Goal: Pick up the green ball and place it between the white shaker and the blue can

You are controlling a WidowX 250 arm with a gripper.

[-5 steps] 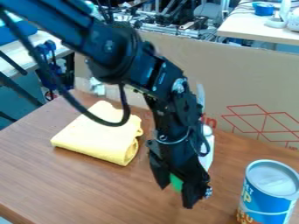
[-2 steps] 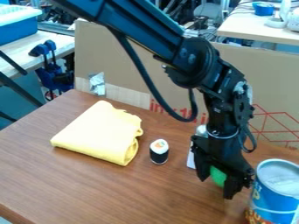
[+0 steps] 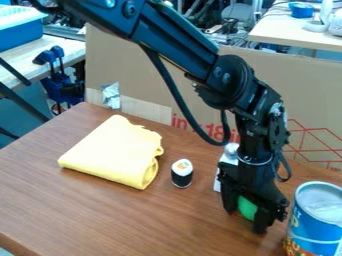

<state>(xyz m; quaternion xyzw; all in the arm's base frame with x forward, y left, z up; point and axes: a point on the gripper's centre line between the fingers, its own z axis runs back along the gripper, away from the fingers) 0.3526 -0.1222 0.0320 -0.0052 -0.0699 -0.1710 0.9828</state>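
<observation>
Yellow cloth (image 3: pixel 112 152), green object (image 3: pixel 247 208), blue can (image 3: pixel 314 220).

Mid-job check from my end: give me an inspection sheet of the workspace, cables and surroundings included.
Surface: brown wood-grain tabletop.
Job's things: green object, held between the fingers.
Clutter: folded yellow cloth, sushi roll, white bottle behind the claw, blue-labelled can at right.
Grippers: claw low over the table, near the can.
Cables: black cable looping below the arm.
Surroundings: cardboard behind; blue clamps at left.
</observation>
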